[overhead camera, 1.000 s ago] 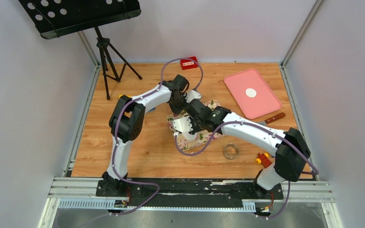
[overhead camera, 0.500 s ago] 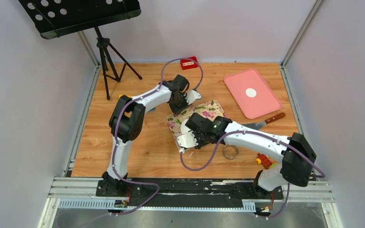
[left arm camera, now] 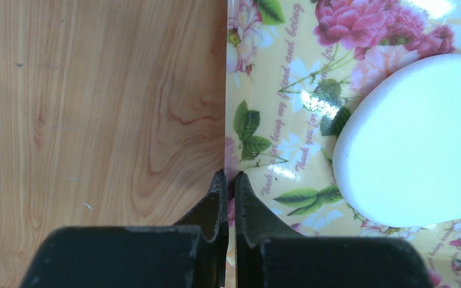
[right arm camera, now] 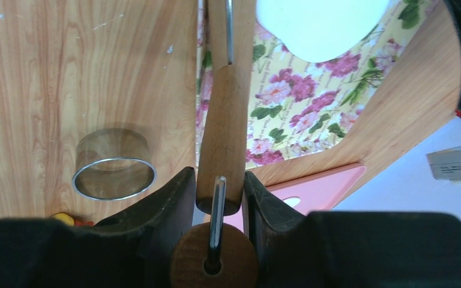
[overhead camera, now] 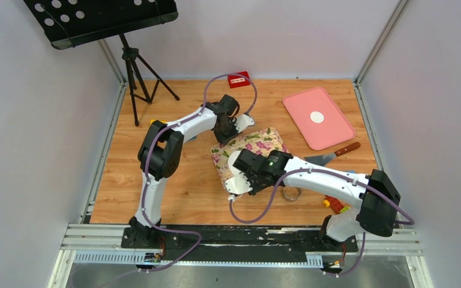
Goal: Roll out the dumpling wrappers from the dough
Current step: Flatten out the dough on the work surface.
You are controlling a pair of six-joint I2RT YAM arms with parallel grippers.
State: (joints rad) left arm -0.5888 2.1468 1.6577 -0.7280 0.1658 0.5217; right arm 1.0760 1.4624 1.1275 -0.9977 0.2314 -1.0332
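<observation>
- Dough (left arm camera: pixel 414 144) is lying on the flowered mat (overhead camera: pixel 258 141) as a smooth, rounded white lump, pressed partly flat but still looking thick at its rim.
- The right claw (right arm camera: pixel 218 180) is gripping a wooden rolling pin (right arm camera: pixel 225 132), with its fingers clamped on either side of the handle.
- Over the last second this arm has been drawing back from the middle of the mat toward the mat's near edge, taking the pin with it. Its wrist is now hanging over the mat's near corner.
- That is looking like the end of one rolling stroke, or a pull-back before another. Judging by its thickness, the dough is probably needing more passes before any cutting.
- In the right wrist view the dough is sitting on the mat to the right of the pin's far part, well apart from the clamped fingers. Whether the roller is touching it cannot be told.
- The left claw (left arm camera: pixel 228 180) is squeezed together at the mat's far left corner, right where the mat is meeting the bare table (left arm camera: pixel 96 120), and it has not been shifting. It is pinching the mat's edge.
- The dough is lying ahead and to the right of that claw, apart from it.
- One finished wrapper (overhead camera: pixel 317 117) is resting on the pink tray (overhead camera: pixel 330 129), beyond the mat's far right side, and the ring cutter (right arm camera: pixel 114 177) is standing just off the mat's near right side.
</observation>
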